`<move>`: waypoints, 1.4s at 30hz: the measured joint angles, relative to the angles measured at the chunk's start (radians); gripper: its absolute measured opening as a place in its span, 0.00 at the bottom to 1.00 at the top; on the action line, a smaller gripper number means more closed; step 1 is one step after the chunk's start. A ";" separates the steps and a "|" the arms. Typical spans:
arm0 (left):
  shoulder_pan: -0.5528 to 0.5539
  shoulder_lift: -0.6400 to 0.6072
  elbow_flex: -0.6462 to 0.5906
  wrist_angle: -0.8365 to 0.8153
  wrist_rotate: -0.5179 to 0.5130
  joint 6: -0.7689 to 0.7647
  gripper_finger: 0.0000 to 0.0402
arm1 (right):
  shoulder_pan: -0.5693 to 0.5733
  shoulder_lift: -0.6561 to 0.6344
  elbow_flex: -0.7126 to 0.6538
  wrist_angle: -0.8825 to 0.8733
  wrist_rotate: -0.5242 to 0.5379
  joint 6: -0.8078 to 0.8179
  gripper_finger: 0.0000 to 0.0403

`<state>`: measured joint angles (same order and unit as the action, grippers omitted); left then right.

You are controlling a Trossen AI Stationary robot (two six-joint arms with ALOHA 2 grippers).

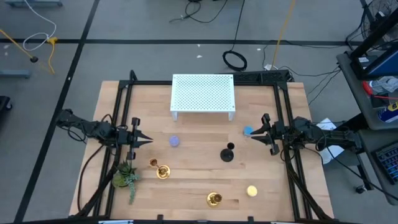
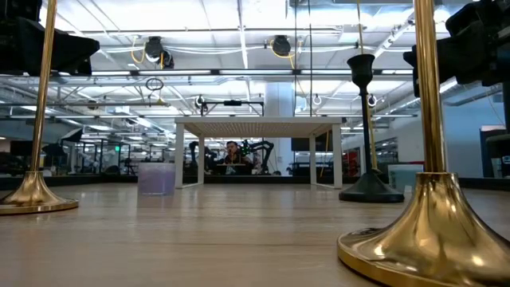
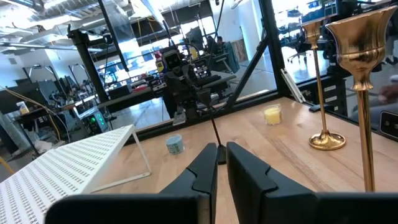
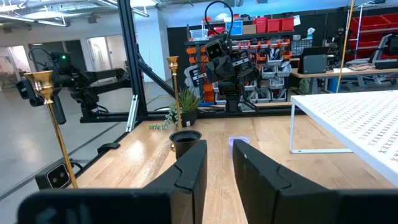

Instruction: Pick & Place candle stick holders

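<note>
Three candle stick holders stand upright on their round bases on the wooden table. One gold holder [image 1: 160, 170] is near the left, one gold holder [image 1: 214, 199] is by the near edge, and the black one [image 1: 228, 152] is right of centre. In the low view the gold ones [image 2: 426, 231] [image 2: 36, 191] frame the black one [image 2: 369, 187]. My left gripper [image 1: 149, 140] hovers shut at the table's left, pointing right. My right gripper [image 1: 252, 132] hovers at the right, pointing left, with a narrow gap between its fingers [image 4: 219, 162]. Both are empty.
A white perforated rack [image 1: 203, 96] stands at the table's far middle. A purple piece [image 1: 175, 142], a blue piece [image 1: 248, 131] just off my right gripper's tip, and a yellow piece [image 1: 252, 191] lie on the table. A green plant sprig [image 1: 126, 179] lies near left.
</note>
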<state>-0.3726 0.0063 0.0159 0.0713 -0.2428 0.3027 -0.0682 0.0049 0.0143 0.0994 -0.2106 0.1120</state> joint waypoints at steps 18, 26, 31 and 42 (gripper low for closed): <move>0.000 0.000 0.000 0.000 0.000 0.000 0.10 | 0.000 0.000 0.000 0.000 0.000 0.000 0.18; 0.000 0.000 0.000 0.000 0.000 0.000 0.10 | 0.000 0.000 0.000 0.000 0.000 0.000 0.18; 0.000 0.000 0.000 0.000 0.000 0.000 0.10 | 0.000 0.000 0.000 0.000 0.000 0.000 0.18; 0.000 0.000 0.000 0.013 -0.032 0.003 0.10 | 0.000 0.000 0.000 0.014 0.002 0.049 0.18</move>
<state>-0.3728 0.0067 0.0161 0.0848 -0.2743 0.3056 -0.0681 0.0051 0.0143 0.1135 -0.2085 0.1611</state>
